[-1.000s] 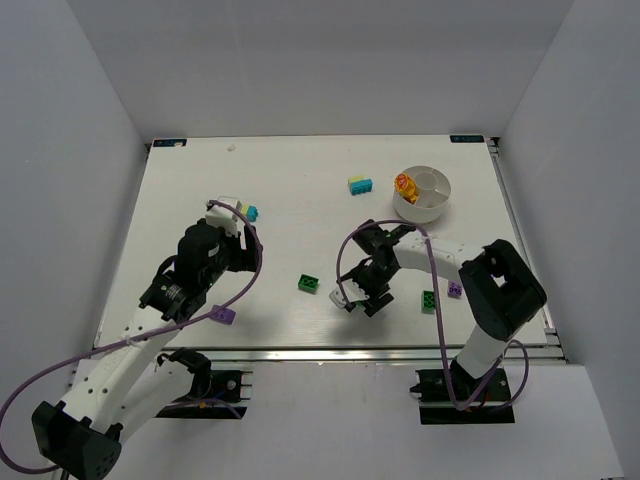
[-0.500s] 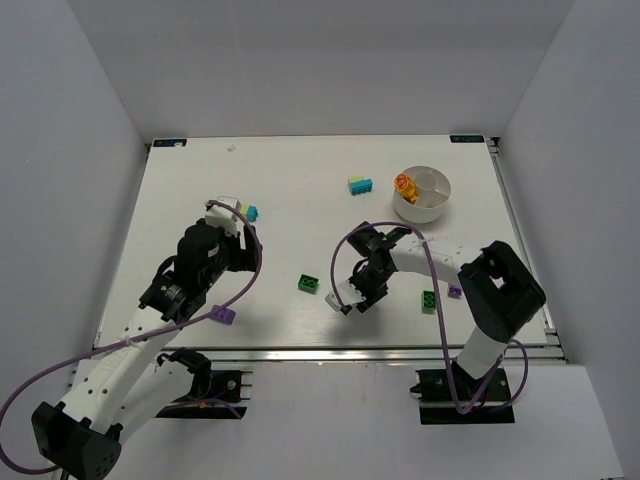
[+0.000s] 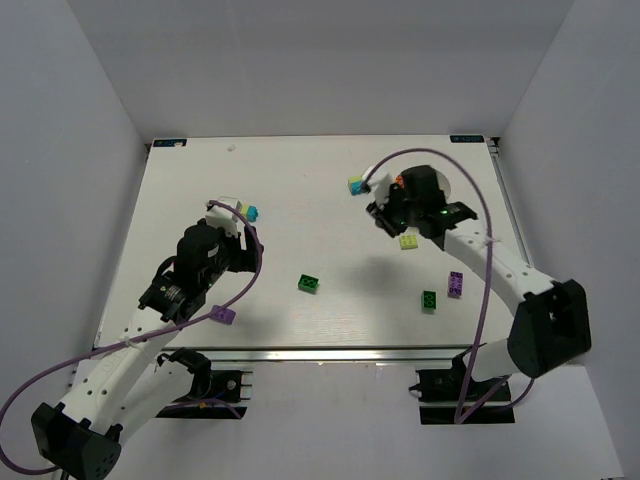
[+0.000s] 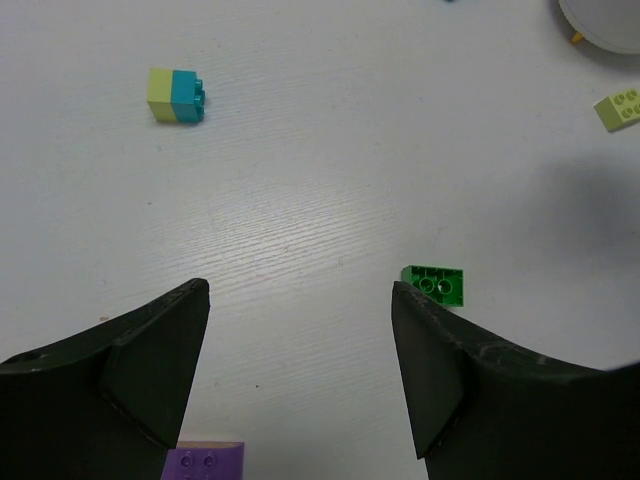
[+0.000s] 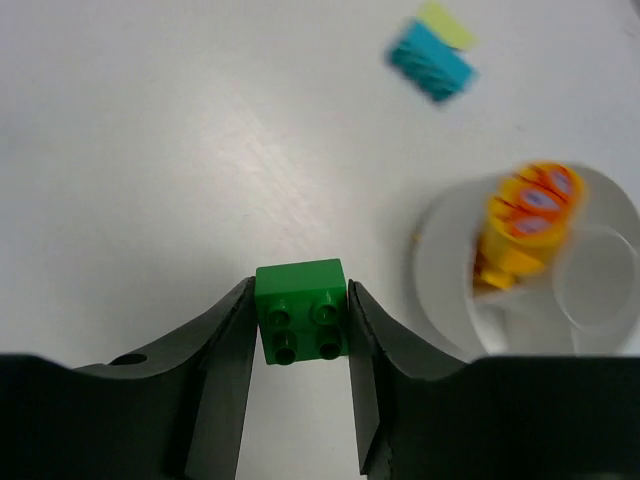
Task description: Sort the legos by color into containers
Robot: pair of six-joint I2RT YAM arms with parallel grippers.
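The right gripper (image 5: 300,296) is clamped on a green lego (image 5: 300,312), held just beside the white bowl (image 5: 432,275) on its side toward the left gripper (image 4: 298,288). In the bowl sits an orange-and-yellow piece (image 5: 530,215) — which compartment is unclear. A pale yellow-green brick (image 3: 408,241) lies on the table (image 3: 290,180) near the bowl's front, and a cyan-and-lime stack (image 3: 359,185) lies beyond the right gripper from the bowl. A purple brick (image 3: 455,284) and a second green brick (image 3: 429,300) lie farther from the bowl, toward the table's near edge. The left gripper hangs well apart from the bowl — jaws spread wide, gripping nothing.
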